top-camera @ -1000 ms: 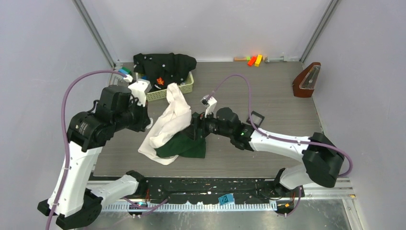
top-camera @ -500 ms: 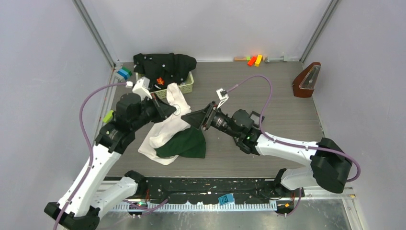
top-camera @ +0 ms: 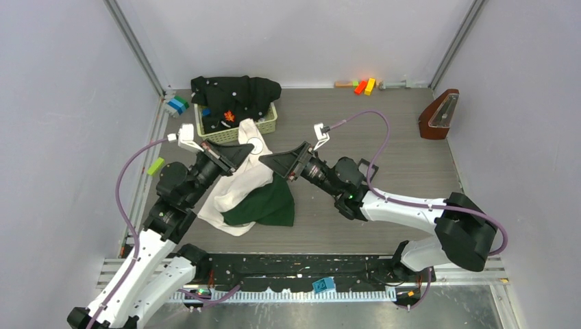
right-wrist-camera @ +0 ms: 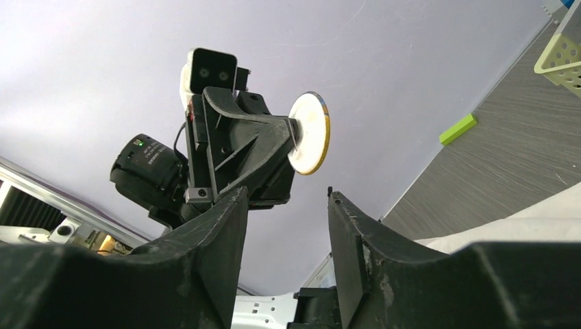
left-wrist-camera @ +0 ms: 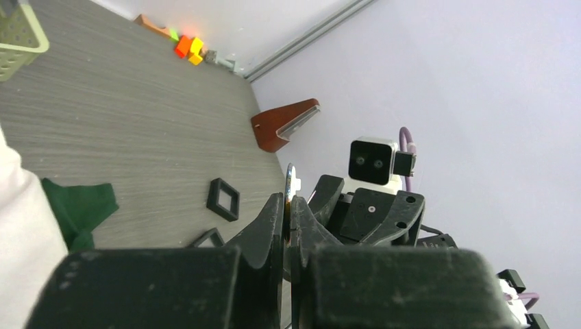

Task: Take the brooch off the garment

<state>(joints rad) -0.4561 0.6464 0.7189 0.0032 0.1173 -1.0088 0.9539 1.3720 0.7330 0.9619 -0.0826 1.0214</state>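
The cream-white and dark green garment (top-camera: 241, 186) lies crumpled on the table. My left gripper (top-camera: 248, 147) is raised above its upper end, shut on the brooch (top-camera: 255, 144), a small round white disc with a gold rim. The brooch is free of the cloth. It shows edge-on between the left fingertips (left-wrist-camera: 290, 179) and face-on in the right wrist view (right-wrist-camera: 310, 133). My right gripper (top-camera: 266, 159) is open and empty, raised just right of the brooch and pointing at it. The garment edges the left wrist view (left-wrist-camera: 17, 233) and the right wrist view (right-wrist-camera: 527, 216).
A green basket (top-camera: 260, 127) with a black speckled garment (top-camera: 236, 91) stands behind. Black square boxes (top-camera: 368, 168) lie by the right arm. A brown metronome (top-camera: 438, 115), coloured blocks (top-camera: 364, 86), blue blocks (top-camera: 177, 104) and a green block (top-camera: 155, 166) sit around the edges.
The garment has stayed crumpled on the table. My right gripper rose and partly closed. My left gripper swung right holding the brooch.
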